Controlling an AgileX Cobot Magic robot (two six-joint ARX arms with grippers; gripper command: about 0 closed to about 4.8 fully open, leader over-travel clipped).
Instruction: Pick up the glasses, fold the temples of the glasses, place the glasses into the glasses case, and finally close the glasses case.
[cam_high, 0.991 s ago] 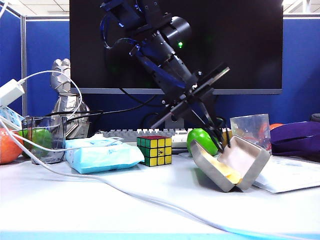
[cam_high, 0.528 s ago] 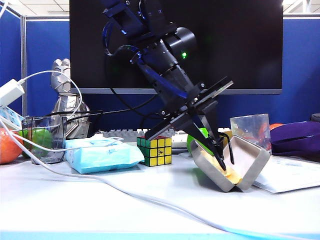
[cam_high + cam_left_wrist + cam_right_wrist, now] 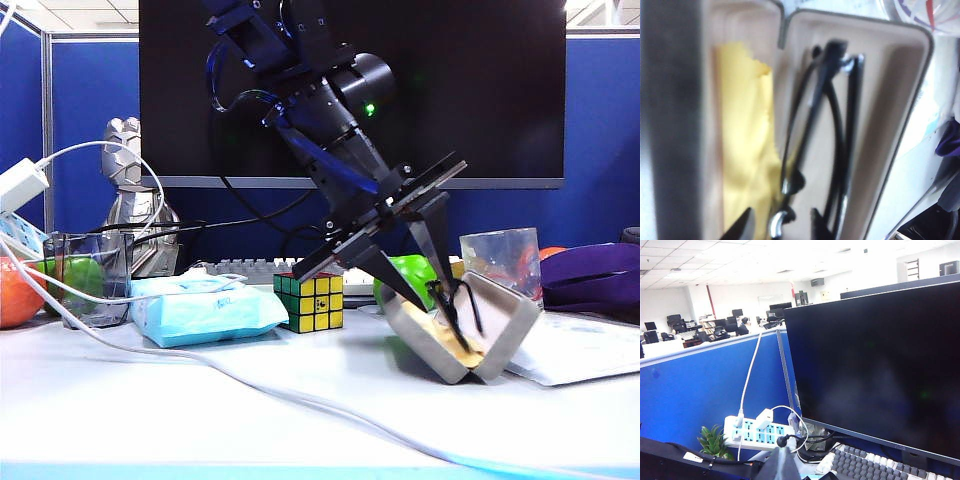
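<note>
We see the glasses case [image 3: 912, 95] with a matt grey felt-like shell and smooth off-white lining, a soft yellow cloth [image 3: 745, 145] lying in it, the glasses [image 3: 832, 145] in glossy black plastic with small shiny metal hinges, and the table [image 3: 200, 420] smooth and white.

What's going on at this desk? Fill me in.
The left gripper is reaching into the open glasses case on the table, its jaws spread apart. The folded glasses lie inside the case beside a yellow cloth, no longer pinched. The lid is not yet closed. The right gripper is raised away from the work, shut, its camera facing the monitor.
</note>
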